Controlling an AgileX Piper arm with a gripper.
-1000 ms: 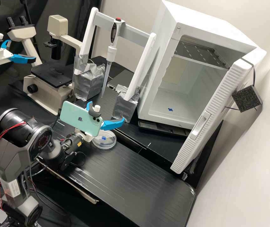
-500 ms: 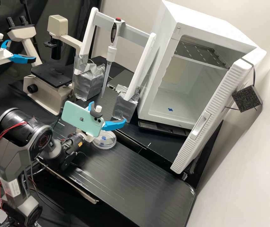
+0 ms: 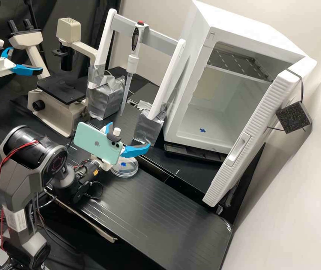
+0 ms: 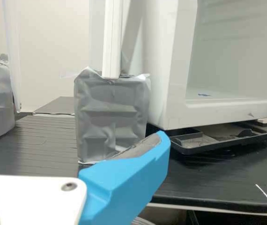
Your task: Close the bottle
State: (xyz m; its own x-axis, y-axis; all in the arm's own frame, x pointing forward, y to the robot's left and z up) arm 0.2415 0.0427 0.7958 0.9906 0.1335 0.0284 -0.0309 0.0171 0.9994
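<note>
Hand (image 3: 131,134) slightly farther out, open, empty

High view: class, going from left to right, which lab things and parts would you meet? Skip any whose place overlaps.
Microscope → pipette → blue mark inside the white cabinet → handle on its open door → dark square block.

Microscope (image 3: 42,112) on the left, cabinet (image 3: 258,32) on the right, pipette (image 3: 132,64) in a stand (image 3: 164,39) between them; nearer the camera, a dish (image 3: 129,171) on the bench (image 3: 149,213)
</note>
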